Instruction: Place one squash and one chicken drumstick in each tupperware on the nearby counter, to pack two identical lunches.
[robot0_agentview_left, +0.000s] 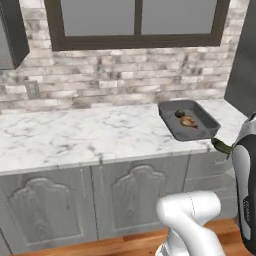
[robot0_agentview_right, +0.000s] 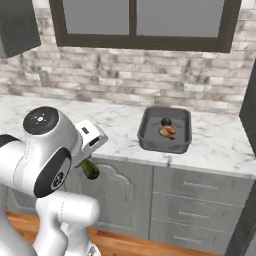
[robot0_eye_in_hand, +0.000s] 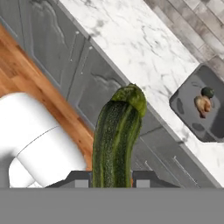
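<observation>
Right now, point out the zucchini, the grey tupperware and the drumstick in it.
zucchini (robot0_eye_in_hand: 116, 140): hand view, middle of its striped body.
grey tupperware (robot0_agentview_right: 149, 127): right base view, bare floor near its left wall.
drumstick (robot0_agentview_right: 167, 131): right base view, its plump tan body.

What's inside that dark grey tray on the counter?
The tray holds a tan drumstick with a small round dark green squash just behind it. Whatever lies under them is covered.

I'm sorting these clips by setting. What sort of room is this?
A home kitchen, rendered: a white marble counter over grey panelled cabinets, a brick backsplash under a window, and food in a dark grey tupperware.
</observation>
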